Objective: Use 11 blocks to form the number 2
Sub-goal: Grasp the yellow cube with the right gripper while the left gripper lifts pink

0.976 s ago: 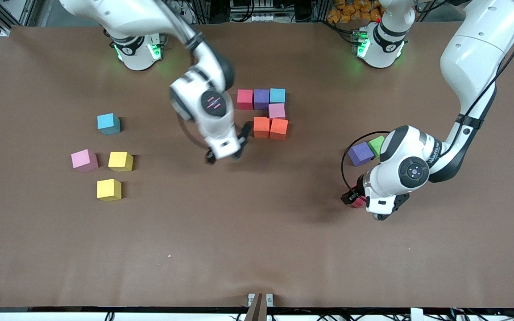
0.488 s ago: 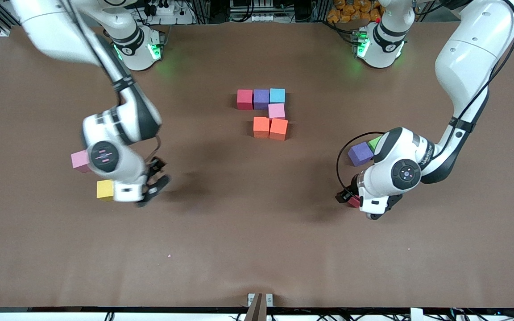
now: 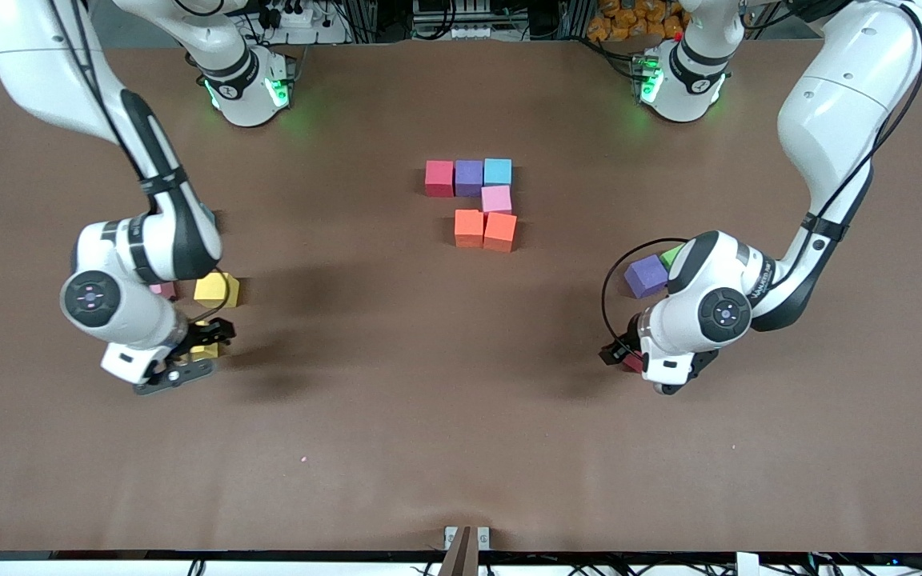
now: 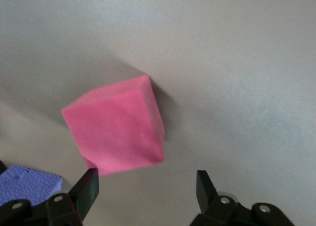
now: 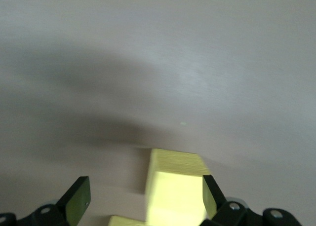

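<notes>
The right arm has been swung away from the partly built number 2 (image 3: pixel 475 204), six touching blocks in mid-surface (image 3: pixel 429 416), to the loose cubes at its own end; a seventh block is judged to be next. The right claw (image 3: pixel 189 358) is spread wide over a yellow block (image 3: pixel 206 350), nothing held. The left claw (image 3: pixel 643 370), also open and empty, has been kept low around a red block (image 4: pixel 116 125), beside a purple block (image 3: pixel 645 276).

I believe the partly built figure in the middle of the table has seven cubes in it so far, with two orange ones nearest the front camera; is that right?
Not quite: the partly built figure has six cubes, not seven. The front view shows a red cube, a purple cube, a light blue cube, a pink cube and the two orange cubes nearest the camera.
</notes>
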Tool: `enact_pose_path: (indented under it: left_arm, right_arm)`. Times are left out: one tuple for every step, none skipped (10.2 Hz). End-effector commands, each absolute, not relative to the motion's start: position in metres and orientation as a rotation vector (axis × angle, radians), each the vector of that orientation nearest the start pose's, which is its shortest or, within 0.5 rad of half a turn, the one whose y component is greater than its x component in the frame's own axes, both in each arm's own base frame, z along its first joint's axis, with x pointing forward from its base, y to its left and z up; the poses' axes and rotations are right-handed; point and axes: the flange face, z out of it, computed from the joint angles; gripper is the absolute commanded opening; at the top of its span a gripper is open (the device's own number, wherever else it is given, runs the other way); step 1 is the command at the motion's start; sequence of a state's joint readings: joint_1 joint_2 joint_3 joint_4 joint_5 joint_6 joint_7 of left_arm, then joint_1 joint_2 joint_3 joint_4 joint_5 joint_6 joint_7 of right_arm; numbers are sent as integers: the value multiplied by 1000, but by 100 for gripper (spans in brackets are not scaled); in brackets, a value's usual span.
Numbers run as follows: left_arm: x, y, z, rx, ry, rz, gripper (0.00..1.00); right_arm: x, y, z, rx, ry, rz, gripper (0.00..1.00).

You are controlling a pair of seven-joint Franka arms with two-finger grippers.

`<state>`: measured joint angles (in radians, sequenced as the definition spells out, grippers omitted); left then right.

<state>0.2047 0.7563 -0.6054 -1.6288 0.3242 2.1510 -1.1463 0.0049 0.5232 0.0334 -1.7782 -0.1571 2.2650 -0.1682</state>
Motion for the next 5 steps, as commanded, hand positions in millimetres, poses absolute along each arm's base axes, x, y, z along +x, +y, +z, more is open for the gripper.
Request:
enact_pose_path:
  left_arm:
    - [649, -199, 230, -2992, -1043, 242, 93]
    - [649, -198, 229, -2991, -1044, 243, 97]
    - [649, -197, 229, -2990, -1047, 244, 100]
    - [649, -198, 228, -2990, -1045, 247, 100]
    - [649, -197, 227, -2988, -1048, 248, 100]
  right_arm:
    - [653, -3, 253, -3214, -415, 63, 100]
    - [646, -2, 243, -3210, -422, 73, 100]
    - [638, -2, 228, -3202, -455, 59, 100]
    - [635, -2, 222, -3192, -521, 44, 100]
    - [632, -10, 218, -3192, -503, 57, 100]
